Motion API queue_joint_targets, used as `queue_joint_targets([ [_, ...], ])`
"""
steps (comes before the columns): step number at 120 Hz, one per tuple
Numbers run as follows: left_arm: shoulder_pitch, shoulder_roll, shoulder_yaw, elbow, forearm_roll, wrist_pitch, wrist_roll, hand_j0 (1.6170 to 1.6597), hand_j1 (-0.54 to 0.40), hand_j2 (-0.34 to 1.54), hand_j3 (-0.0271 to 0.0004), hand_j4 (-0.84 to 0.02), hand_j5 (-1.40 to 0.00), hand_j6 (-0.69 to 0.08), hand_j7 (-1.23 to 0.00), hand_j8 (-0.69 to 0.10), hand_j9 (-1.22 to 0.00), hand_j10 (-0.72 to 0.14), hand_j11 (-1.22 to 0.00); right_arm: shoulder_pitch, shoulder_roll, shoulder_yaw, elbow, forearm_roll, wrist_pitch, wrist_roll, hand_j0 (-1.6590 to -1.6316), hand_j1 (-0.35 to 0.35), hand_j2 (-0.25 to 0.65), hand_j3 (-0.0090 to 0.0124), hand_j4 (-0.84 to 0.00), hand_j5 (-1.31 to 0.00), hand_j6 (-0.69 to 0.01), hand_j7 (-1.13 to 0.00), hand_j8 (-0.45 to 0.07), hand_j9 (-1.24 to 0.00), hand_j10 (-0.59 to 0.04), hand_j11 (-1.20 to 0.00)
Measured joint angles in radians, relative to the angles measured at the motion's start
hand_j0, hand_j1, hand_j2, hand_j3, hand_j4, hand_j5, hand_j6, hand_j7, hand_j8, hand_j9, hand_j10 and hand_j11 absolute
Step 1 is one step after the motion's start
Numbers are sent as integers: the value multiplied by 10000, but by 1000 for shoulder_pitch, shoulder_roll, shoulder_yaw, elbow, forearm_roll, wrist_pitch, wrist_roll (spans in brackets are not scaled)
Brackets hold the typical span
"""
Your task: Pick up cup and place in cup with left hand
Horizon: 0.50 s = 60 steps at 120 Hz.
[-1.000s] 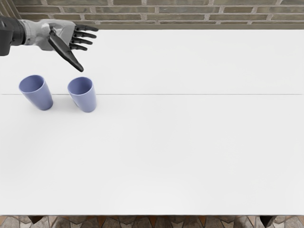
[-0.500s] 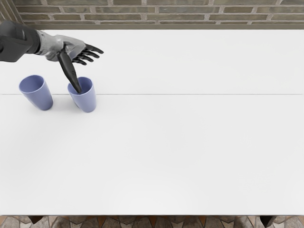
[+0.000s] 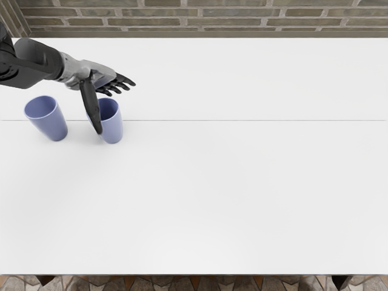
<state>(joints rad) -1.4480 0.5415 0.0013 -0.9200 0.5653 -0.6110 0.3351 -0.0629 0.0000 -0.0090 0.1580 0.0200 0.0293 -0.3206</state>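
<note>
The left hand (image 3: 103, 91), pale grey with matte black fingers (the thumb long and tapered), was spread wide, holding nothing. Its thumb crossed before the right-hand cup (image 3: 112, 127), smooth blue and tapering, which stood on the white table (image 3: 242, 182) near its twin cup (image 3: 51, 124).

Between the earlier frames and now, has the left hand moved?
Yes. The left hand has come down, nearer the table's front edge; its thumb now overlaps the right-hand blue tapered cup, which stands where it was.
</note>
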Motion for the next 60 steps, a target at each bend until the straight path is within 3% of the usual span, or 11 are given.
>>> queue_joint_targets([
  [60, -34, -26, 60, 4, 1, 58, -1, 16581, 3252, 43, 0, -227, -267, -233, -266, -230, -264, -221, -264, 0, 0, 0, 0, 0, 0, 0, -16581, -3491, 0, 0, -2, 0, -3, 0, -2, 0, -1, 0],
])
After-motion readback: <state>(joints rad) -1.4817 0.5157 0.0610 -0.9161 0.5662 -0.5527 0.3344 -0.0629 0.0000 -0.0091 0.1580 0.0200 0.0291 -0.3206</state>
